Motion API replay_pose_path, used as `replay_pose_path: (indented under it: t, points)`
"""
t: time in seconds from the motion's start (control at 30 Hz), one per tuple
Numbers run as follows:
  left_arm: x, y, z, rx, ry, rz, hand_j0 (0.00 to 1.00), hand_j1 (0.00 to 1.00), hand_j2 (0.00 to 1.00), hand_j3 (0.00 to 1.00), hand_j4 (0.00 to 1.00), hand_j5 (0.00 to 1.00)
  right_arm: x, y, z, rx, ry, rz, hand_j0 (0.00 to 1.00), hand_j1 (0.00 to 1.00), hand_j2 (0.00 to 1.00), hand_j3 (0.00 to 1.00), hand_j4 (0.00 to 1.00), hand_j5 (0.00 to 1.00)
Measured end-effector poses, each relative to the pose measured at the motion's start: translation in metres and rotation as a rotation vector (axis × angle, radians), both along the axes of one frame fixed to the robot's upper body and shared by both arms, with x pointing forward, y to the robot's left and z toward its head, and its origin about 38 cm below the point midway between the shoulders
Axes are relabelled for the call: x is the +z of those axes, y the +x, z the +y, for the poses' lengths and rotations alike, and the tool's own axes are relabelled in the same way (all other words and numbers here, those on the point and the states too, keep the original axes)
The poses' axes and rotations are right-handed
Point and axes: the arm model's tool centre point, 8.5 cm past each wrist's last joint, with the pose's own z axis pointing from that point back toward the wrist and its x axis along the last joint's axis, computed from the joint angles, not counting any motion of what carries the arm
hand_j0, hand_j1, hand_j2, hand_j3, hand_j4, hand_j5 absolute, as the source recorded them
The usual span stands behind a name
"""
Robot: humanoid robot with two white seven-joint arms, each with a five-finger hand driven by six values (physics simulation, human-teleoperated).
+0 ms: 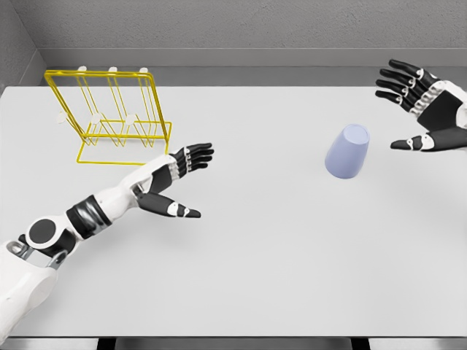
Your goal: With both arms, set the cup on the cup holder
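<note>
- Cup (347, 152), pale lavender, stands mouth-down on the white table (292, 277), right of centre, ungrasped
- Yellow wire cup holder (109, 117) at far left holds nothing; placement not started
- Right hand (423, 109) hovers just right of cup, fingers spread, empty
- Left hand (179, 179) spread, empty, near the holder, well apart from cup
- Remaining: grasp, carry, seat on a peg

Grey table (277, 277) | lavender cup (347, 152) standing upside down, right of centre | yellow wire cup holder (109, 117) at far left, well apart from cup | left hand (175, 179) with fingers spread, just in front of holder | right hand (423, 109) with fingers spread, near cup, not touching
</note>
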Motion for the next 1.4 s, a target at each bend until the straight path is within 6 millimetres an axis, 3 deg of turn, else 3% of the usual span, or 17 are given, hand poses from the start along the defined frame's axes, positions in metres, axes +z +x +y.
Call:
replay_pose_path:
  t: [0.23,0.53,0.9,1.4]
  points:
    - [-0.008,0.010,0.006,0.029,0.016,0.024,1.00,1.00,1.00,1.00,1.00,1.00,-0.003,0.002,-0.005,-0.019,-0.002,-0.002,1.00,1.00,1.00,1.00,1.00,1.00]
    - [-0.010,0.009,0.000,0.020,0.004,0.025,1.00,1.00,1.00,1.00,1.00,1.00,-0.046,0.009,-0.028,-0.125,-0.014,0.072,1.00,1.00,1.00,1.00,1.00,1.00]
    - [-0.016,0.006,0.000,0.022,-0.001,0.037,1.00,1.00,1.00,1.00,1.00,1.00,-0.105,0.019,-0.018,-0.184,-0.037,0.119,1.00,1.00,1.00,1.00,1.00,1.00]
    - [-0.019,0.008,0.002,0.034,0.002,0.046,1.00,1.00,1.00,1.00,1.00,1.00,-0.140,0.021,-0.011,-0.212,-0.084,0.163,1.00,1.00,1.00,1.00,1.00,1.00]
